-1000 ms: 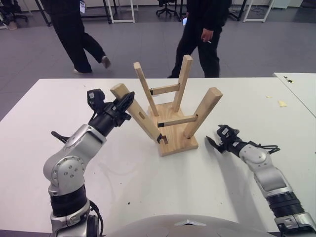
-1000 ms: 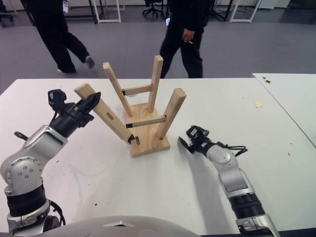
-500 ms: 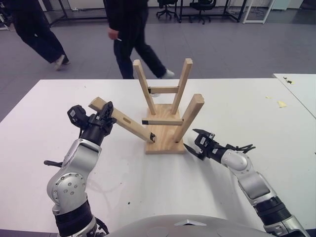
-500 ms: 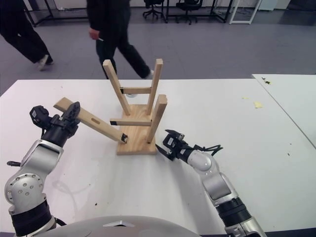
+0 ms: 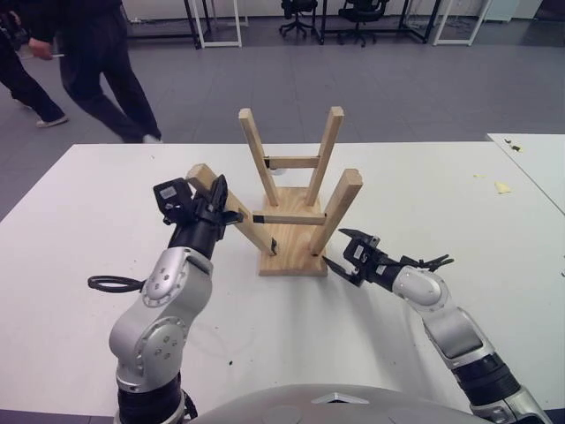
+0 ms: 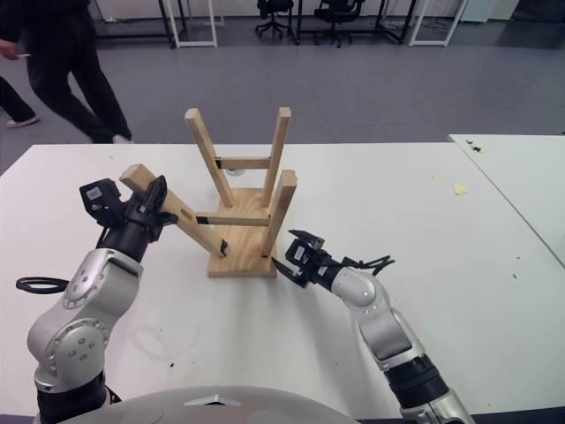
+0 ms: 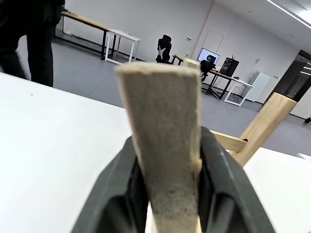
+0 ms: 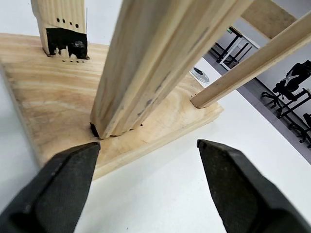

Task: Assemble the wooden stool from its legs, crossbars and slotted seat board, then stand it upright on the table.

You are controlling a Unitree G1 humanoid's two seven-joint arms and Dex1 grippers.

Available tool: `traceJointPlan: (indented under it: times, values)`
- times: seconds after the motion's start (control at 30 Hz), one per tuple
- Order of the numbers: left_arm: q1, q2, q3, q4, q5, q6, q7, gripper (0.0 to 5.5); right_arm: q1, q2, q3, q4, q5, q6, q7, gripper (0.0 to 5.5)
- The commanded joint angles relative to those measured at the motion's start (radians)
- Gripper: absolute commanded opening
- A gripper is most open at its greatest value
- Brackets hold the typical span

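Gripping the upturned stool (image 5: 291,254) by its one slanting leg (image 5: 252,231).
The left gripper (image 5: 210,205) pinches that leg's free upper end between both fingers (image 7: 127,184). From there the leg's long axis runs down and away to the seat board (image 5: 303,263), which lies flat on the table (image 5: 88,203) (underside up). The other three legs (image 5: 259,159) point upward, slightly splayed, the two back ones joined by a crossbar, the front one's crossbar free at one end. The right gripper (image 5: 340,249) has its fingers spread wide, with the board's near corner and the foot of one upright leg (image 5: 340,212) just ahead of the gap. It seems to touch neither, though the angle leaves that unsure.
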Motion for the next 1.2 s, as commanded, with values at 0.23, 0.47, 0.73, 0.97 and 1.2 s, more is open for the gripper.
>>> traceJointPlan:
  times: [0.23, 0.47, 0.73, 0.97, 1.2]
  values:
    - [0.108, -0.018, -0.179, 0.107, 0.289, 0.048, 0.042, 1.03, -0.037, -0.042, -0.042, -0.103, 0.026, 0.074, 0.078, 3.73]
    - [0.076, -0.046, -0.227, 0.131, 0.391, 0.053, 0.024, 1.03, -0.17, 0.005, -0.631, -0.562, 0.824, 0.537, -0.09, 3.73]
    - [0.038, -0.088, -0.328, 0.216, 0.455, 0.031, -0.014, 1.03, -0.663, 0.05, 0.053, -0.516, 0.439, 0.742, -0.443, 3.73]
    - [0.036, -0.148, -0.34, 0.197, 0.492, -0.001, -0.044, 1.03, -0.732, -0.053, 0.553, -0.244, 0.018, 0.815, -0.367, 3.73]
    - [0.004, -0.104, -0.288, -0.021, 0.458, -0.166, -0.207, 1.93, -0.596, -0.041, 0.604, -0.162, -0.07, 0.773, -0.29, 3.73]
